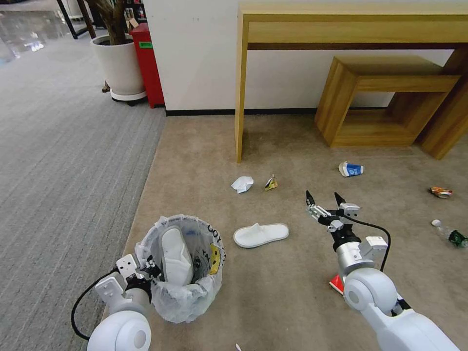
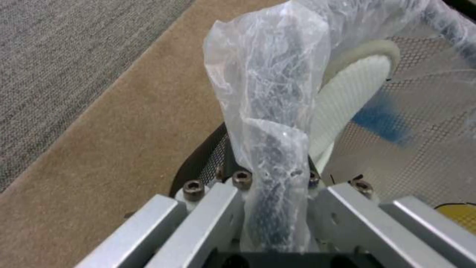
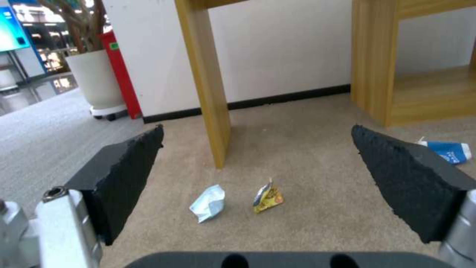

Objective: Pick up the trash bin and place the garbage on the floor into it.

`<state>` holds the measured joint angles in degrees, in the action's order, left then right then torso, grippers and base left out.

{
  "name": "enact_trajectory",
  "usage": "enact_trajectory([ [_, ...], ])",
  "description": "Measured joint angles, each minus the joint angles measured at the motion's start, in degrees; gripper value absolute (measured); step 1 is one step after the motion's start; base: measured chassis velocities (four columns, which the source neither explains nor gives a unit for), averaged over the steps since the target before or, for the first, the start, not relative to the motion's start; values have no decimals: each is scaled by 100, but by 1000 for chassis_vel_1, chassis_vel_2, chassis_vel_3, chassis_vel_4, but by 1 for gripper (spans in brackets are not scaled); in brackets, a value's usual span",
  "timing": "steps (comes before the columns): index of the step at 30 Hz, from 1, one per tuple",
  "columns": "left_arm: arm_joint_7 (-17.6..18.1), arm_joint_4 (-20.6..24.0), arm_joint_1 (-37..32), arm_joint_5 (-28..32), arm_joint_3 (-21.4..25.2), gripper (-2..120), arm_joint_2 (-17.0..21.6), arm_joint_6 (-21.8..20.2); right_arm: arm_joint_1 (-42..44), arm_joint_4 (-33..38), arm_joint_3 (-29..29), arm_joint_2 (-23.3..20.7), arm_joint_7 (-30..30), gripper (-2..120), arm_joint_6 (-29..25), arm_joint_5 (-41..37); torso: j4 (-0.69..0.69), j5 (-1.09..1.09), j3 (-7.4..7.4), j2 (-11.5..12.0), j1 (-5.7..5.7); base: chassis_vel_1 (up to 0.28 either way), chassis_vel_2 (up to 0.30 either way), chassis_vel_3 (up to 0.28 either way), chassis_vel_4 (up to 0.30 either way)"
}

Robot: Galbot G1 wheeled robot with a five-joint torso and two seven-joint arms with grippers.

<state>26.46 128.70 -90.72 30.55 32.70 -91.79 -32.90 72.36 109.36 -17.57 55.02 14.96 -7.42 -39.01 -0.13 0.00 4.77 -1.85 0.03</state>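
Observation:
The trash bin (image 1: 187,292), black with a crinkly clear bag, sits low at the left, and a white slipper (image 1: 175,256) stands inside it. My left gripper (image 1: 148,269) is shut on its bag-covered rim (image 2: 270,175). My right gripper (image 1: 325,199) hangs open and empty above the floor (image 1: 292,273). On the beige carpet lie another white slipper (image 1: 261,235), a crumpled tissue (image 1: 242,184), a small yellow snack bag (image 1: 271,183), a blue-white paper cup (image 1: 350,169), a crushed can (image 1: 441,192) and a small bottle (image 1: 451,235). The right wrist view has the tissue (image 3: 208,203) and snack bag (image 3: 267,195) ahead of the open fingers (image 3: 124,175).
A wooden desk leg (image 1: 240,97) stands just beyond the tissue, with a low wooden stool (image 1: 380,102) under the desk to the right. A white planter (image 1: 119,63) and a red cabinet (image 1: 148,63) stand at the far left wall. Grey striped carpet (image 1: 63,161) lies left. A red scrap (image 1: 336,283) peeks from under my right arm.

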Motion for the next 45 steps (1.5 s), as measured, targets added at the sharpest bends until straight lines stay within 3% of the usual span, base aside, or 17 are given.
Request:
enact_trajectory([
  [15,-18,-30,-1,-60,-7,1,-33,40,-40,-86,85,1,-73,89,-52,26,0,0,0,0,0,-13,16,13,-17],
  [39,-53,-93,-17,-166,-12,1,-35,104,-230,-198,328,12,-53,93,-66,6,0,0,1,0,0,-38,32,40,-37],
  [42,-55,-109,-11,-174,-19,1,-35,106,-257,-197,390,8,48,95,66,-77,0,0,0,0,0,0,0,0,0],
  [45,-56,-122,-9,-176,-19,1,-35,115,-413,-177,596,14,474,99,537,-454,-1,0,0,0,0,0,0,0,0],
])
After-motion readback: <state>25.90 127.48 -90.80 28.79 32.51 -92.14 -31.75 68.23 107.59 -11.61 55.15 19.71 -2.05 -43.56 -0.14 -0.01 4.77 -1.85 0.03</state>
